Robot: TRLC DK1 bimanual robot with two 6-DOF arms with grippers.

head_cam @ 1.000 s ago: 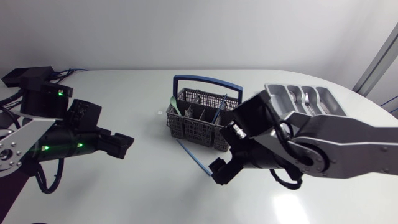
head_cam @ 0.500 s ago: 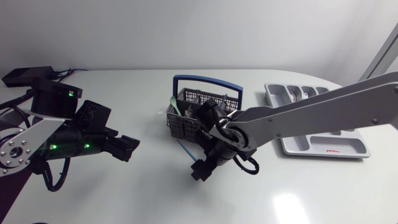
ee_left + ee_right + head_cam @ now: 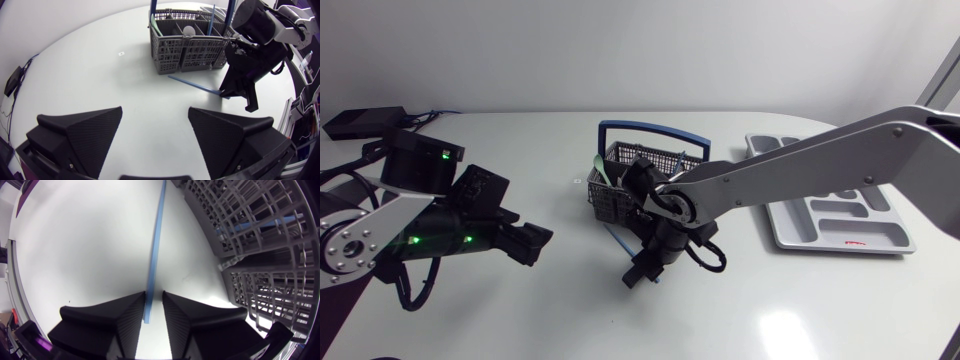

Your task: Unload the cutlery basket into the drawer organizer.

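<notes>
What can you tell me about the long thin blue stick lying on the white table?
The long thin blue stick is straight, flat and narrow. It is light blue and looks like plastic. It lies flat on the white table, just in front of the grey mesh cutlery basket, and slants away from it. The end farther from the basket sits between the open fingers of the right gripper. A gap shows on one side, so it isn't pinched.
</notes>
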